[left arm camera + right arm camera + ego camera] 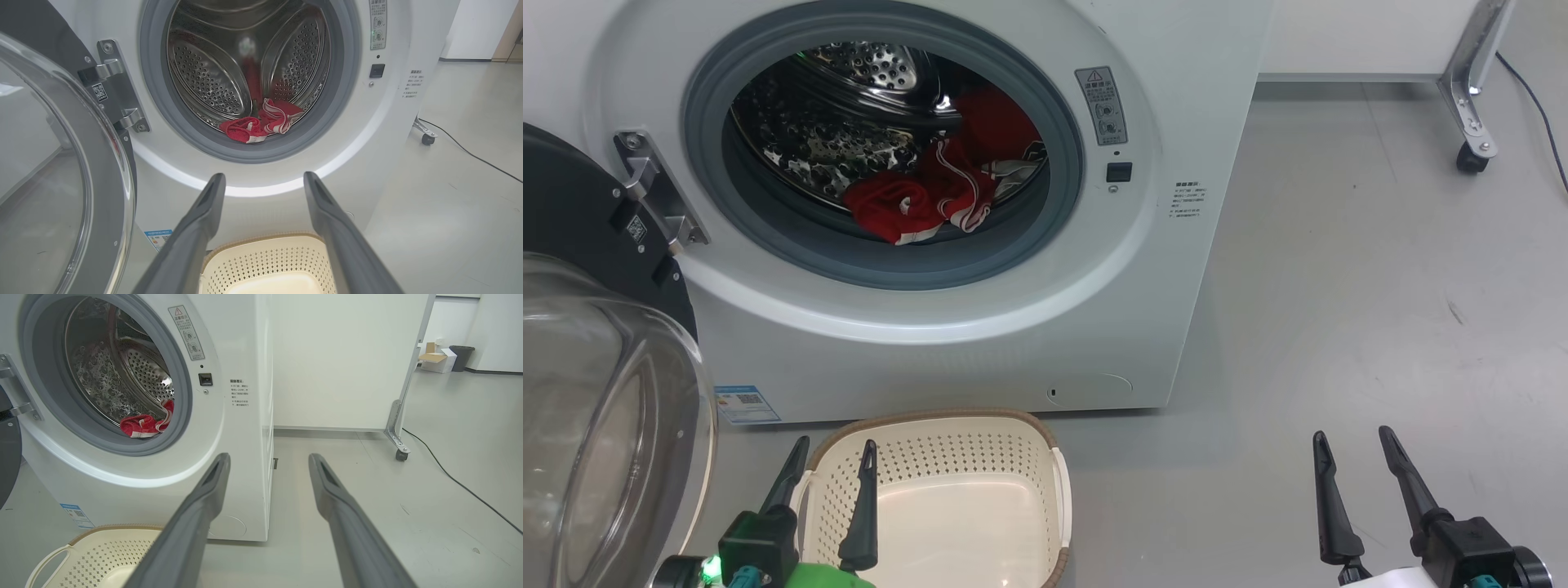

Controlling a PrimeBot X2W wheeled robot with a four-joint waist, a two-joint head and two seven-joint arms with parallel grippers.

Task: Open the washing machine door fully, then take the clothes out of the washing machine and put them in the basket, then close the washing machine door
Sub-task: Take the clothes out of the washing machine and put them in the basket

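left gripper (837, 443): lower left of the head view, both dark fingers pointing up, spread wide apart
right gripper (1352, 433): lower right, fingers pointing up, spread just as wide
both: roughly level, well apart

Left pincer (837, 443): long, dark, tapered; green casing (827, 576). Right pincer (1352, 434): alike; white casing (1390, 578).

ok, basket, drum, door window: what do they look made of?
Basket: likely moulded plastic, matte cream, regular punched holes, brown woven-look rim.
Drum: apparently stainless steel, mirror reflections, perforated.
Door window: clear glass or plastic, can't tell which; see-through with glossy glare.
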